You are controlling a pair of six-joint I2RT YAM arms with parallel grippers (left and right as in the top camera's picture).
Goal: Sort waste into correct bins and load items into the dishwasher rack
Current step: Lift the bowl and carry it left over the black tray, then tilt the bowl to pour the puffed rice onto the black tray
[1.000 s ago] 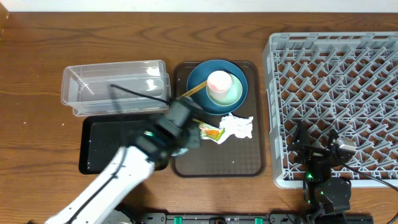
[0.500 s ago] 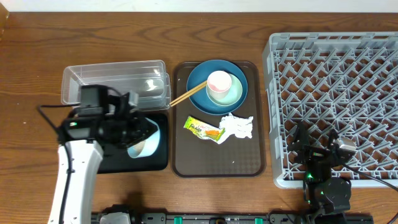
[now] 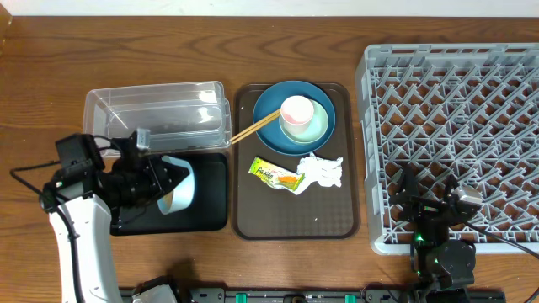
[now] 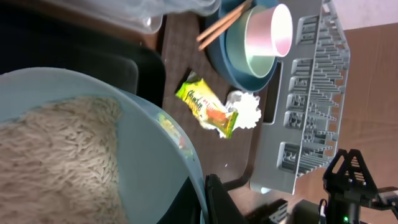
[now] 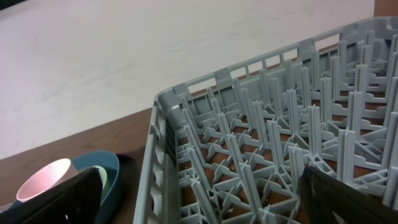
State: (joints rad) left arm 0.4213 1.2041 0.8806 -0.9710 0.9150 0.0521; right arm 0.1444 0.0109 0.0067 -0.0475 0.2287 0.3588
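Just left of the brown serving tray, the left hand pinches the rim of the small pale blue bowl. The bowl is tipped sideways above the black tray, with rice heaped inside. The clear tub sits farther back on that side. On the serving tray, the blue plate carries the mint-green bowl and the pink cup. Chopsticks jut over the tray's left rim. The snack wrapper touches the napkin. To the right, the right hand is spread wide over the dishwasher rack.

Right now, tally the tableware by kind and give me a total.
Bowls: 2, mint bowl and pale blue bowl
Cups: 1, pink cup
Plates: 1, blue plate
Chopsticks: 2
Total: 6
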